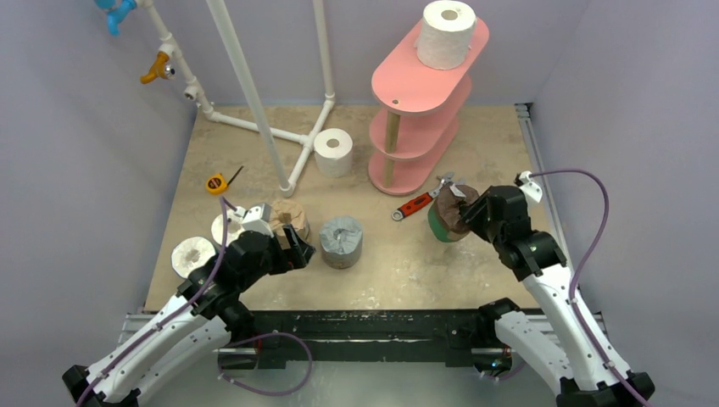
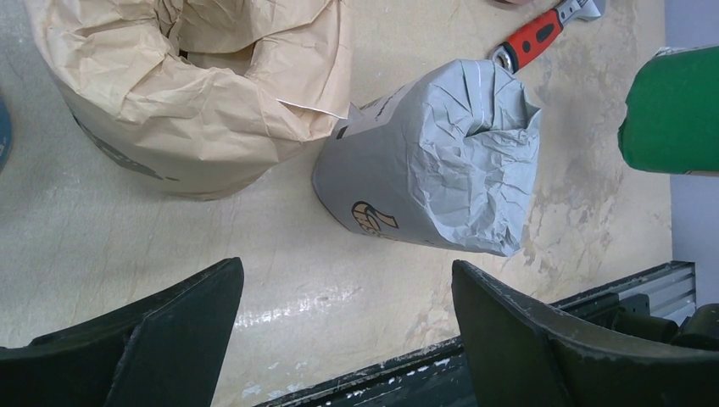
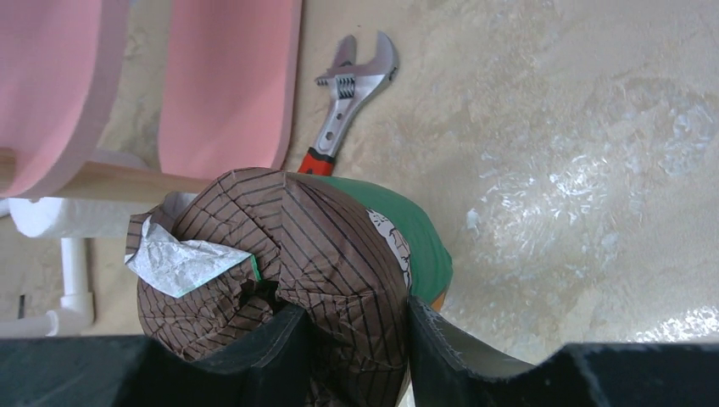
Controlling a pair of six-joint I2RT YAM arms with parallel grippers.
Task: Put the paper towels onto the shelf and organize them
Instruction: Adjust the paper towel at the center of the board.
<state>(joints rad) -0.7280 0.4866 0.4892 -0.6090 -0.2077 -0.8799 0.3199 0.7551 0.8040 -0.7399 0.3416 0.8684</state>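
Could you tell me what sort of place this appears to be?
Probably a robot lab test cell: plain walls box in a small table, two arms are bolted at its near edge, and the pink shelf and white pipe frame look staged.

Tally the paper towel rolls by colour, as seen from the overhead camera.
White rolls: 4
Tan roll: 1
Grey roll: 1
Green-wrapped roll: 1
Total: 7

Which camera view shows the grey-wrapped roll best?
The left wrist view: the grey-wrapped roll sits close and large, its crumpled end and printed logo plain. The top external view shows it whole but small, beside the tan roll. The right wrist view does not show it.
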